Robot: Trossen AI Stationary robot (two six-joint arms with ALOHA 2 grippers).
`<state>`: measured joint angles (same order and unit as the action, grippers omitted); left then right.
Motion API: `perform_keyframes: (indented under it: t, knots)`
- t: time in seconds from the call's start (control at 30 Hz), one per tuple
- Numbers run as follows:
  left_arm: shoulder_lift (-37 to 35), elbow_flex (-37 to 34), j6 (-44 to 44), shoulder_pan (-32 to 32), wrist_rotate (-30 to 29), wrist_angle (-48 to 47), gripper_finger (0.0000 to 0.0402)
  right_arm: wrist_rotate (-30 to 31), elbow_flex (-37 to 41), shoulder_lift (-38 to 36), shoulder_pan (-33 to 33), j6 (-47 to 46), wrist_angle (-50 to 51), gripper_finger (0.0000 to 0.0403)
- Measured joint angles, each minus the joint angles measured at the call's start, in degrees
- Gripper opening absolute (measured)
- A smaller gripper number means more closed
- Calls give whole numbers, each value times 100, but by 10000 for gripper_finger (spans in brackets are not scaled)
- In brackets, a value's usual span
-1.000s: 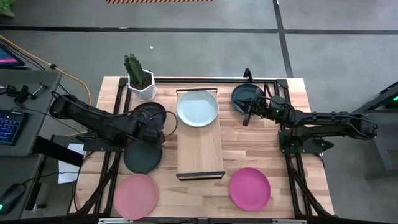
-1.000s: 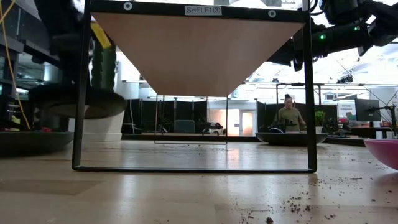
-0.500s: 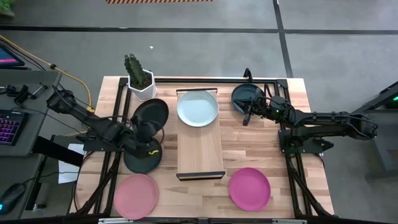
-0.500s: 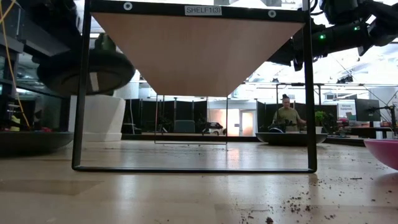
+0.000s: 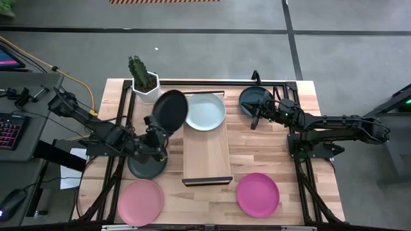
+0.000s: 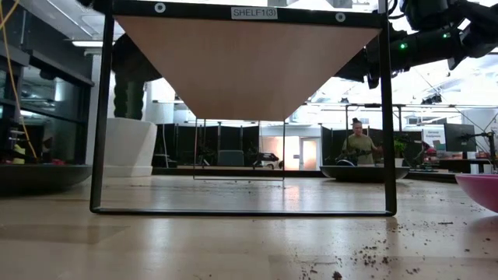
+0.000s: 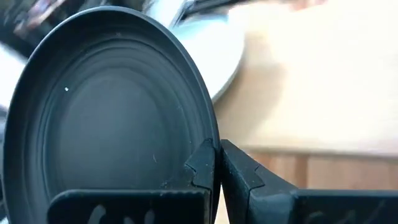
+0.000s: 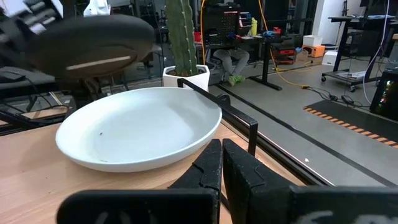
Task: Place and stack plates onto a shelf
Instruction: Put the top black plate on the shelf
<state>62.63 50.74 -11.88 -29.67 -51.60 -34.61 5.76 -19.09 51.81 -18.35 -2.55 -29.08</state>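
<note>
My left gripper (image 5: 159, 130) is shut on a dark teal-grey plate (image 5: 171, 110), raised at the shelf's left side next to the pale plate (image 5: 205, 111). The pale plate rests on the far end of the light-wood shelf (image 5: 207, 157). A second dark plate (image 5: 145, 165) lies on the table under my left arm. A third dark plate (image 5: 255, 100) lies at the far right, with my right gripper (image 5: 255, 120) shut and hovering beside it. Two pink plates (image 5: 139, 202) (image 5: 257, 194) lie near the front edge. My left gripper pinches the dark plate's rim (image 7: 208, 138) between its two fingers (image 7: 202, 167), one on the plate's inner face and one on its outer face. The fingers come from the table's left, slanting a little downward. The plate is lifted clear and tipped partway.
A white pot with a cactus (image 5: 145, 85) stands at the far left corner, close behind the held plate. The shelf's black frame (image 6: 101, 117) runs round the board. Dirt crumbs (image 6: 373, 253) lie on the tabletop. A person (image 6: 360, 145) stands far back in the room.
My left gripper has risen and swung toward the shelf and the table's far edge, rolling as it went. The dark plate has come up with it, tipped from nearly flat to a moderate tilt, and is now held in the air beside the pale plate.
</note>
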Motion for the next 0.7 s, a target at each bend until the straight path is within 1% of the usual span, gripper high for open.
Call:
perform_keyframes:
  t: [0.1,0.27,0.47,0.63,0.7]
  knots:
    - [140,0,759,-24,428,668,5,2,0,0,-2,17,2,0]
    - [560,0,1770,-104,1115,1282,5,3,0,0,-1,20,5,0]
    - [949,-2,2814,-176,1640,1991,5,7,0,0,-2,20,7,0]
    - [1040,-2,3500,-296,1990,2531,4,7,0,0,0,20,7,0]
    - [1036,-2,3731,-345,2148,2608,3,8,0,0,0,4,8,0]
